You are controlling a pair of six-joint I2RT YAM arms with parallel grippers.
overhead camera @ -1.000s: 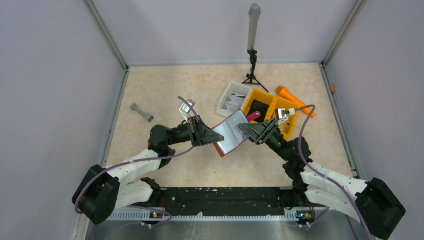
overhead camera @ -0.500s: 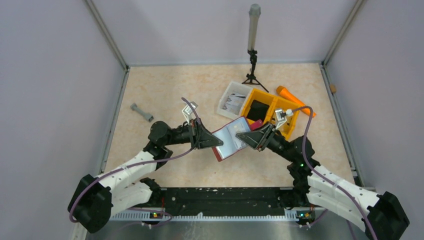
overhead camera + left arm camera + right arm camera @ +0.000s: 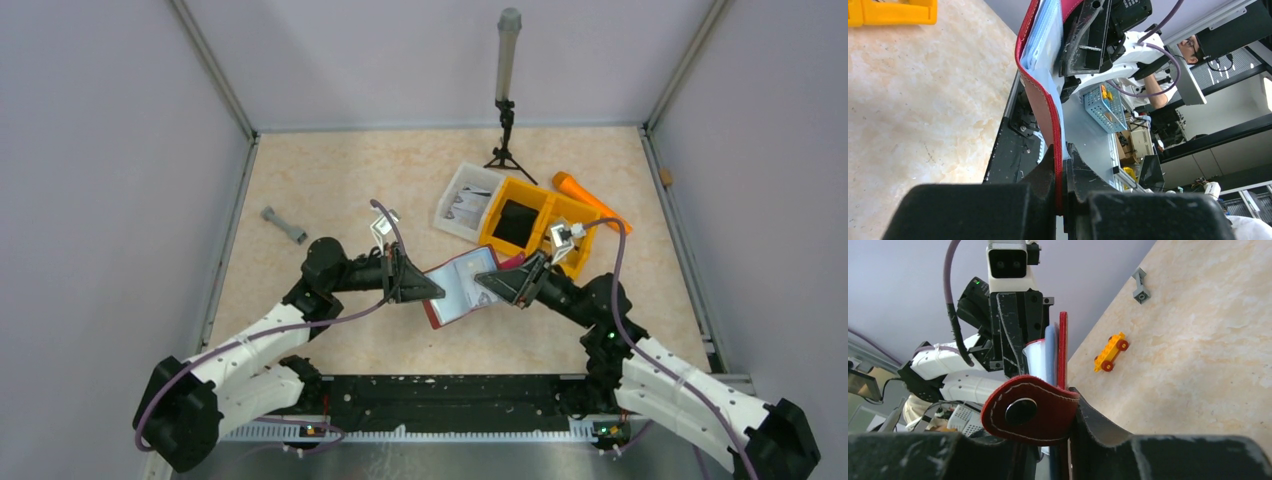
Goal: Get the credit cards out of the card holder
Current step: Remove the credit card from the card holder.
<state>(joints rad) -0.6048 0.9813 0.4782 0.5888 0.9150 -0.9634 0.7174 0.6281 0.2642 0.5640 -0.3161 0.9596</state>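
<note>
Both grippers (image 3: 437, 293) (image 3: 481, 282) on card holder (image 3: 459, 287)

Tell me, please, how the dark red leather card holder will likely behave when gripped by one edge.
The dark red leather card holder probably bends rather than staying stiff: its cover bows above the left fingers pinching its edge. Its snap tab curls loosely, so it may flop. It seems light, held aloft by its edge.

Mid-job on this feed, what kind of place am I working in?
Probably a robotics lab test cell: plain panels wall in the table, a small tripod stands on it, and a person shows beyond it amid office clutter.
</note>
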